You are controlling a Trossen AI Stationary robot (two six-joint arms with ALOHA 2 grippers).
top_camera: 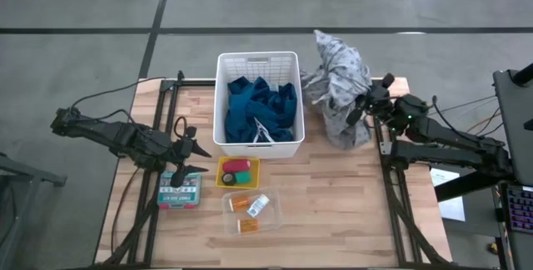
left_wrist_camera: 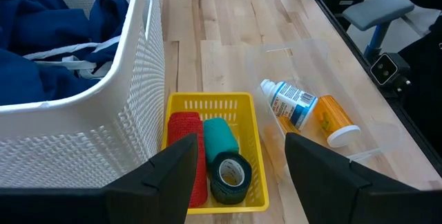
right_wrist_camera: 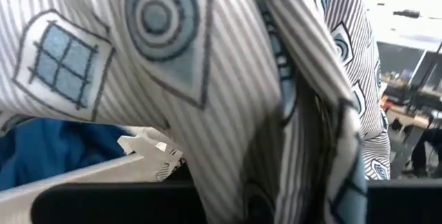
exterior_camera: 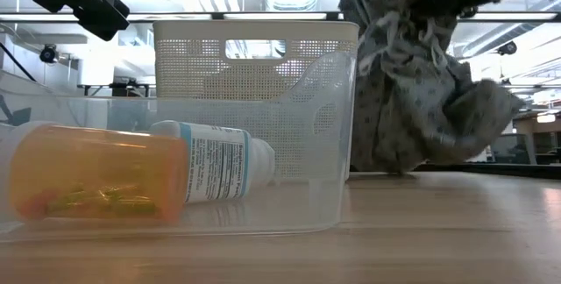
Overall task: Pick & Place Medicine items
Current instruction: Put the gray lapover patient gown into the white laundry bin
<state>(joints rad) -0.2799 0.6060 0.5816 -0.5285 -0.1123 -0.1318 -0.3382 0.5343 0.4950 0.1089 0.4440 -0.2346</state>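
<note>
Your orange pill bottle [left_wrist_camera: 336, 119] flat in the clear tray [left_wrist_camera: 376, 141], cap away from the basket [left_wrist_camera: 131, 106]; left hand [left_wrist_camera: 238, 175] half-open, empty; right hand [top_camera: 364, 103] clamped on grey cloth [top_camera: 340, 82].

A white perforated basket [top_camera: 258, 60] stands at the far middle of the wooden table [top_camera: 333, 195]. It holds a crumpled teal-blue cloth [top_camera: 260, 107] with a white drawstring lying across it. A grey patterned cloth [top_camera: 340, 87] is bunched just beside the basket's right wall, raised clear of the table at its upper part, its lower folds reaching the tabletop. A small yellow mesh tray [top_camera: 251, 164] sits in front of the basket. A clear plastic tray [top_camera: 275, 212] lies nearer the front edge. A teal and white box [top_camera: 179, 191] lies left of the yellow tray.
</note>
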